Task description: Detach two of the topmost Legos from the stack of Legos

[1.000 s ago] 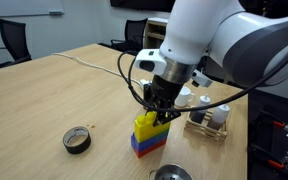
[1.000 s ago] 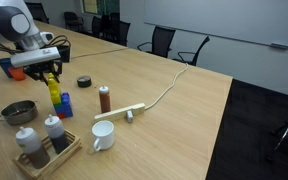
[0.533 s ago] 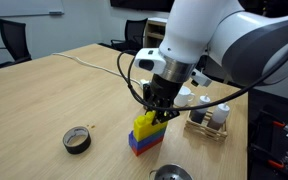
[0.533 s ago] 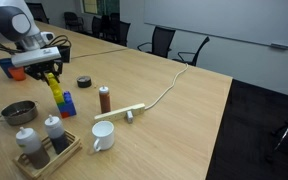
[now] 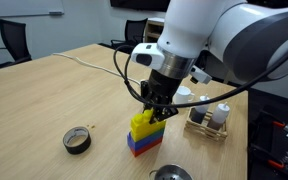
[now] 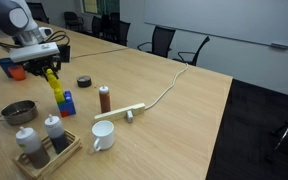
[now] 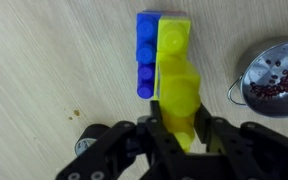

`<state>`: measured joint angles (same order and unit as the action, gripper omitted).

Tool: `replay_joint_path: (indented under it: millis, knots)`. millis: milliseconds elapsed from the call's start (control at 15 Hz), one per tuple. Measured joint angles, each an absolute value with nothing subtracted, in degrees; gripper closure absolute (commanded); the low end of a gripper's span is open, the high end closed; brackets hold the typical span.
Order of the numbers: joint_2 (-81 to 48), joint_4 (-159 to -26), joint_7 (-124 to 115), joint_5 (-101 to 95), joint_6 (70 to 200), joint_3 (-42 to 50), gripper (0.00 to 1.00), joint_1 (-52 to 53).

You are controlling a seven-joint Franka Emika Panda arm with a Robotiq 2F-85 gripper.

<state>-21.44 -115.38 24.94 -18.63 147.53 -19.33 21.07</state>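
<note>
A: Currently logging the Lego stack [image 5: 145, 140]: found standing on the wooden table [image 5: 54, 90], red base flat on the wood, blue and a thin green layer above it, yellow bricks [image 5: 142, 123] on top and leaning off vertical
B: Separated yet?
A: Cannot confirm. Judged not: no clear gap between yellow and the layers below in both exterior views, and in the wrist view yellow seen lying right against blue
B: State of the gripper [image 5: 156, 108]?
A: Clamped on the upper yellow bricks, with fingers [image 7: 152, 138] on either side. Nothing let go
B: Progress, then?
A: Entered as mid-step. Grasp made, prying apparently under way. Top two not yet off, none set down on the table. Left to do: break the joint and lift clear, with the base unrestrained and likely to tip or ride up
B: Surroundings?
A: Recorded a tape roll [image 5: 77, 141] near the stack, a metal bowl [image 6: 20, 106] near it on another side, a brown bottle [image 6: 104, 98] and white mug [image 6: 103, 135] further out, and a tray of shakers [image 5: 206, 131] toward the table edge
</note>
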Motion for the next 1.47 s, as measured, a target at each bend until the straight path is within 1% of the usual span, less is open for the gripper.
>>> replay_joint_path:
  millis: [333,733,1133,1467]
  knots:
    - [-20.7,-114.6,24.9,-18.6,147.1,-19.4,0.89,21.1]
    - [-15.0,-115.9,24.7,-18.5,146.7,-19.7,0.89,21.1]
    - [-5.8,-127.0,19.4,-16.8,147.0,-19.7,0.89,20.9]
    - [1.3,-138.3,6.1,-16.6,149.5,-19.7,0.89,21.0]
